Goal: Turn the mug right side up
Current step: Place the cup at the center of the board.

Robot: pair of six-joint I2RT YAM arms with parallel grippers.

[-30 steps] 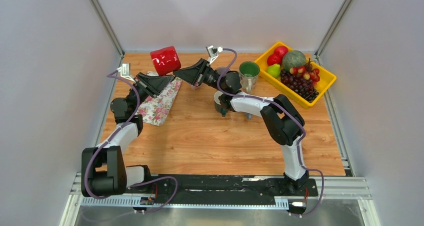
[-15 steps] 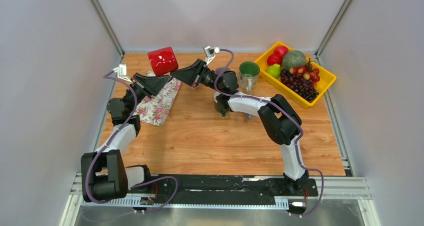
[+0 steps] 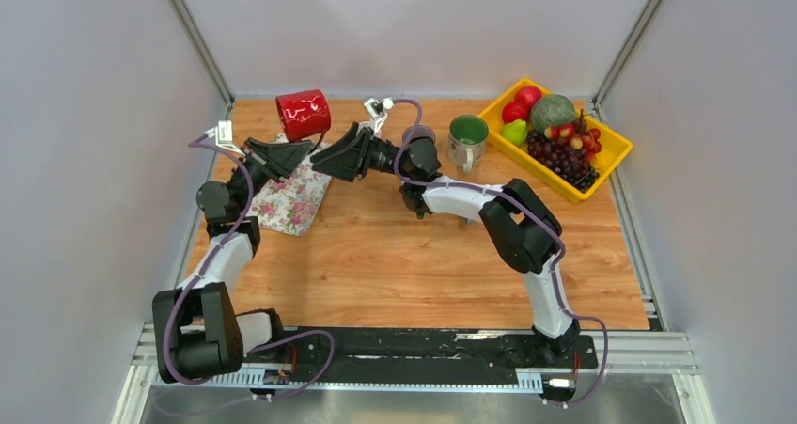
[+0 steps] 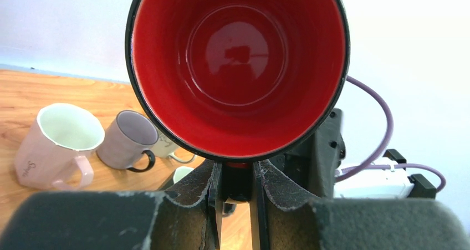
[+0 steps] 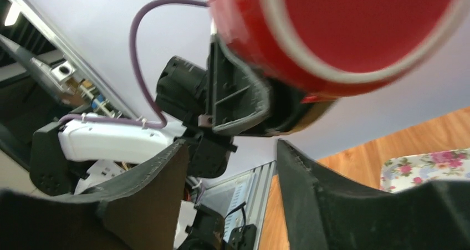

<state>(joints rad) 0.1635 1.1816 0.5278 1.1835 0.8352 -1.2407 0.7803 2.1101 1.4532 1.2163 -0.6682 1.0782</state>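
The red mug point(image 3: 303, 115) hangs in the air at the back left, tipped on its side. My left gripper point(image 3: 301, 148) is shut on its handle from below. In the left wrist view the mug point(image 4: 238, 67) shows its open mouth, and the left gripper point(image 4: 236, 175) pinches the dark handle between its pads. My right gripper point(image 3: 325, 159) stands open just right of the mug, with nothing between its fingers. The right wrist view shows the mug's point(image 5: 354, 28) base above the open right gripper point(image 5: 230, 150), apart from it.
A floral cloth point(image 3: 299, 194) lies under the left arm. A green-lined mug point(image 3: 467, 140) and a yellow tray point(image 3: 609, 156) of fruit stand at the back right. A pink mug point(image 4: 55, 144) and a lilac mug point(image 4: 124, 139) stand on the wood.
My right gripper has opened its jaws and swung toward the front, away from the mug. The left gripper has carried the mug slightly left.
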